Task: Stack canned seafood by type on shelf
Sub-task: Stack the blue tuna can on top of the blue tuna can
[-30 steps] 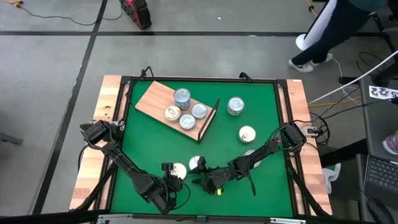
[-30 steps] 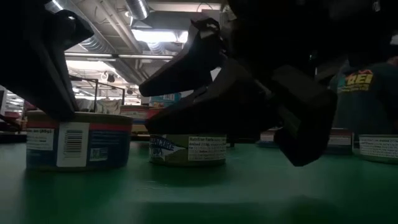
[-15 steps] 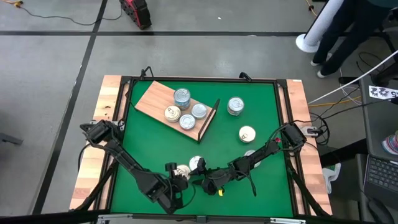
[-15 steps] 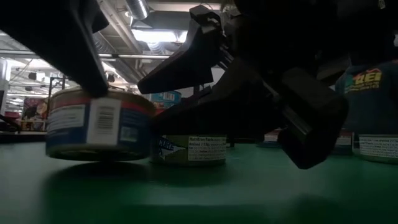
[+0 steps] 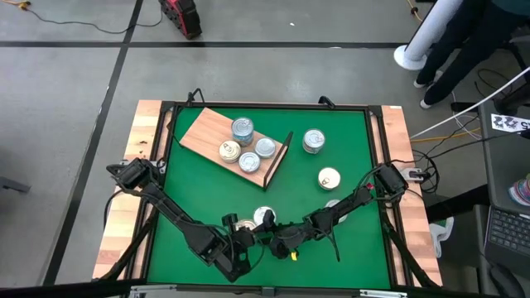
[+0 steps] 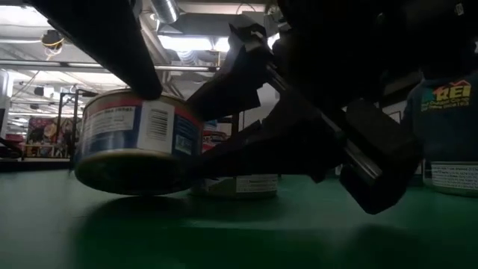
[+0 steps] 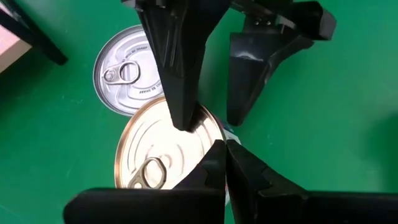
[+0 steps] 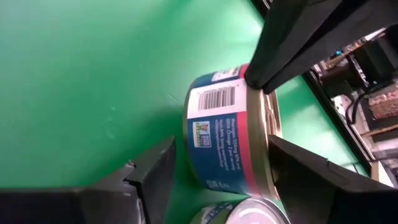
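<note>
Blue-labelled can (image 6: 138, 142) pressed at its top rim by the closed left tool (image 7: 186, 121), near the bench's (image 5: 348, 132) front edge.

From above the can is largely hidden under both arms. A gold pull-tab lid, barcode and red band are seen; it is tilted. The right tool (image 8: 217, 168) is spread wide around it. A silver can (image 7: 127, 68) lies just beside; the shelf (image 5: 211, 132) stands well apart.

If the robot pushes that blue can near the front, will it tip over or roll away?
Probably neither, at least not far. The blue can is short and wide, so it should slide more than topple, though here one edge looks slightly lifted under the shut left gripper. Its metal sides look stiff and perhaps slippery.
</note>
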Robot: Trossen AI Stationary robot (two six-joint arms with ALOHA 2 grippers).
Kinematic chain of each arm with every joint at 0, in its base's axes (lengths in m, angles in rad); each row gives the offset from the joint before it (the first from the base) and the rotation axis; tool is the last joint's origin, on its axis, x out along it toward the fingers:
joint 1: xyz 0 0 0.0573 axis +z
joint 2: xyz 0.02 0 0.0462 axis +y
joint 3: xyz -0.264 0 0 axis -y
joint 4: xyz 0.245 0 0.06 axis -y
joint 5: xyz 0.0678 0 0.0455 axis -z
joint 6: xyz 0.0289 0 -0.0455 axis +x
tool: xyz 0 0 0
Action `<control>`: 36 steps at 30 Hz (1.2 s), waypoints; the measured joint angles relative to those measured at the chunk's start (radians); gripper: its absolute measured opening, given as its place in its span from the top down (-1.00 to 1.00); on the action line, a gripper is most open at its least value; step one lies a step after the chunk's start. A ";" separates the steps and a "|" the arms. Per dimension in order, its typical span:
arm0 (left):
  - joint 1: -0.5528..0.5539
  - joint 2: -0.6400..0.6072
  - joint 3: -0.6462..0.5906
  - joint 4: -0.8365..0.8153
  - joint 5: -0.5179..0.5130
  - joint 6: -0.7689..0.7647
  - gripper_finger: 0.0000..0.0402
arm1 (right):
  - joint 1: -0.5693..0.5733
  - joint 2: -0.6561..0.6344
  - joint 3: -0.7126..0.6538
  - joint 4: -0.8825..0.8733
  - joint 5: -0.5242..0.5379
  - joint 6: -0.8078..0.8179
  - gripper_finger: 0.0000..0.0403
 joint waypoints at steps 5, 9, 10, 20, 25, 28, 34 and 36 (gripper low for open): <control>0.008 -0.004 0.000 -0.001 0.001 -0.060 1.00 | 0.000 0.000 0.000 -0.001 0.015 0.000 -0.22; 0.018 -0.026 0.000 0.002 0.003 -0.077 1.00 | 0.000 -0.001 0.000 -0.004 0.023 0.000 -0.22; 0.021 -0.031 0.000 0.002 0.002 -0.077 1.00 | 0.000 -0.001 0.000 -0.005 0.029 0.001 -0.22; 0.031 -0.043 0.000 0.050 0.013 -0.060 1.00 | 0.000 -0.001 0.000 0.001 0.066 0.060 -0.21; 0.031 -0.043 0.000 0.050 0.015 -0.058 0.99 | 0.000 -0.001 0.000 0.000 0.064 0.076 -0.04; 0.031 -0.043 0.000 0.049 0.015 -0.035 0.96 | 0.000 -0.001 -0.001 0.000 0.059 0.076 0.12; 0.031 -0.042 0.000 0.054 0.035 0.066 0.76 | 0.000 -0.001 -0.001 0.000 0.051 0.092 0.12; 0.031 -0.042 0.000 0.055 0.037 0.085 0.63 | -0.001 -0.001 -0.001 0.000 0.039 0.138 0.11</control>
